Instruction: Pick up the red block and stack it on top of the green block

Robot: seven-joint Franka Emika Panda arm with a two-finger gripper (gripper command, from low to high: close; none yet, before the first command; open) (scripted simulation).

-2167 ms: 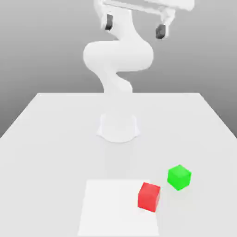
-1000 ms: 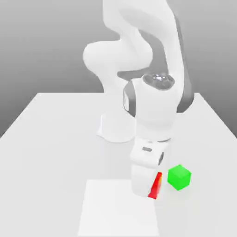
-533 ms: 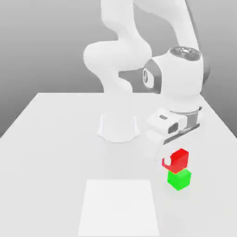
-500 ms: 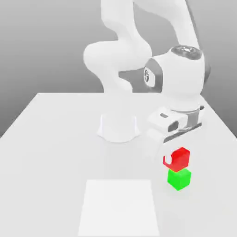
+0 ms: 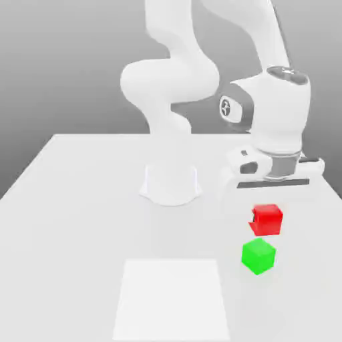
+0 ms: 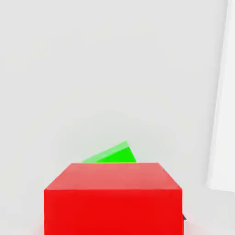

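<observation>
Gripper (image 5: pixel 258 219) grips the red block (image 5: pixel 266 220) above the green block (image 5: pixel 258 256), the two blocks apart; a white square (image 5: pixel 171 298) lies on the table (image 5: pixel 80 234).

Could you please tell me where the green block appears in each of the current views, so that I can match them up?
Exterior view: the green block is toward the exterior view's right, just below the red block in the picture.
Hand view: it is partly hidden behind the red block.
Shared landmark: the red block, raised in the gripper.
</observation>
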